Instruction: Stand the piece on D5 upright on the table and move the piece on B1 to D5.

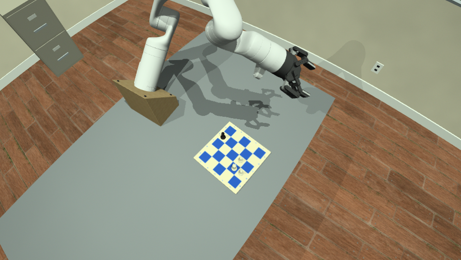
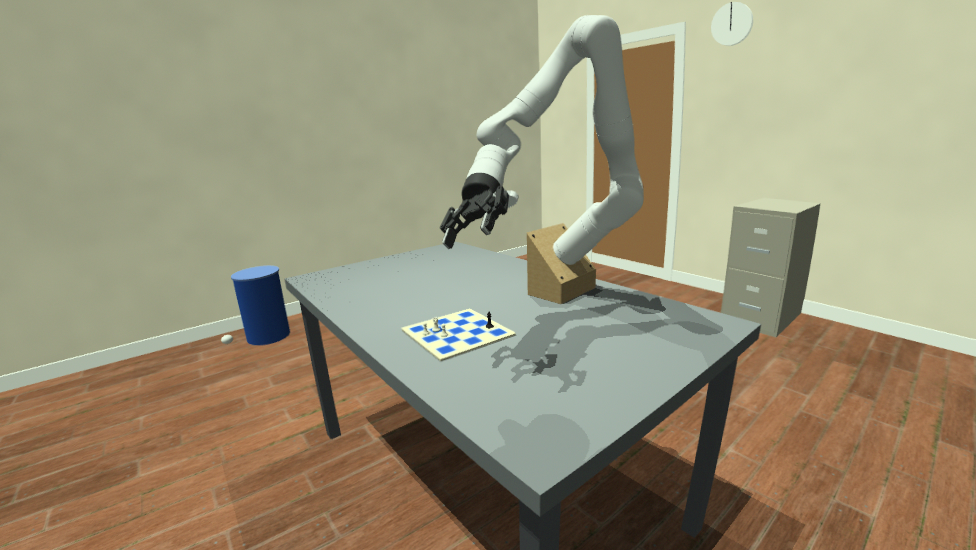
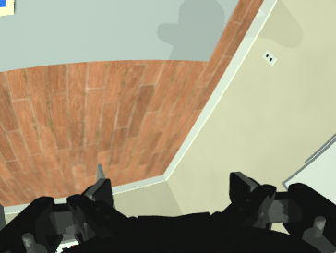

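Observation:
A black piece [image 1: 222, 134] [image 2: 489, 319] stands upright on the board's edge nearest the arm base. Three white pieces cluster at the opposite side: one tall [image 1: 234, 167] [image 2: 435, 322], and two paler ones [image 1: 240, 159] [image 1: 240, 172] beside it. The edge letters are too small to read. My gripper [image 1: 309, 80] [image 2: 467, 235] [image 3: 171, 189] is open and empty, high above the table's far edge, well away from the board.
The arm's wooden base block [image 1: 151, 103] [image 2: 556, 269] stands on the table behind the board. A blue bin [image 2: 259, 304] and a small white ball [image 2: 226, 338] are on the floor. A grey filing cabinet [image 1: 45, 35] [image 2: 768, 263] stands by the wall.

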Robot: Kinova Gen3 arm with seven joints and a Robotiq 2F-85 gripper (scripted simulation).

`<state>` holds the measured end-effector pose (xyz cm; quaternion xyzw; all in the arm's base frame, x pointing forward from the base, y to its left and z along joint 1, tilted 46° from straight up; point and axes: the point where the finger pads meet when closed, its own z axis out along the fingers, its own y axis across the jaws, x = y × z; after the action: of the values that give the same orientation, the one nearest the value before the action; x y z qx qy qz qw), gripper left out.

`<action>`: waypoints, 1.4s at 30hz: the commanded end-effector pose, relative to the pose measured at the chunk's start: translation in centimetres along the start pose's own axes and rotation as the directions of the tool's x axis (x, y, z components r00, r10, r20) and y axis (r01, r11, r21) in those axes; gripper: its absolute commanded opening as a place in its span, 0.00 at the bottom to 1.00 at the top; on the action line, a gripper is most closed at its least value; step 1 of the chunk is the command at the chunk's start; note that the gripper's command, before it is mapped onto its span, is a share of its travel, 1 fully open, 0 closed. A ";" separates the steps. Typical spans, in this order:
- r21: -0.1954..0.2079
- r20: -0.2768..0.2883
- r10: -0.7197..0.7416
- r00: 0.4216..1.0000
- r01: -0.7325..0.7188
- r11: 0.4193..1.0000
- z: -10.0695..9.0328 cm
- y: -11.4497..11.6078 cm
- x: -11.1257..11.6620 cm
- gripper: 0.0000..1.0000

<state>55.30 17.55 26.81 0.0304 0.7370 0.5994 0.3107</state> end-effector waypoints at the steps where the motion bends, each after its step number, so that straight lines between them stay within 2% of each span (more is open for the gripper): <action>1: 0.000 0.002 -0.001 1.000 0.001 1.000 0.0 0.0 -0.1 1.00; 26: 0.001 -0.008 -0.008 1.000 0.008 1.000 0.0 0.0 0.1 1.00; 34: 0.005 -0.039 -0.031 0.999 0.031 0.999 0.2 0.0 0.5 1.00; 42: 0.018 -0.124 -0.095 0.988 0.098 0.995 0.5 -0.3 1.8 1.00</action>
<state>54.14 18.43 25.61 -0.0271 0.7600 0.5801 0.2918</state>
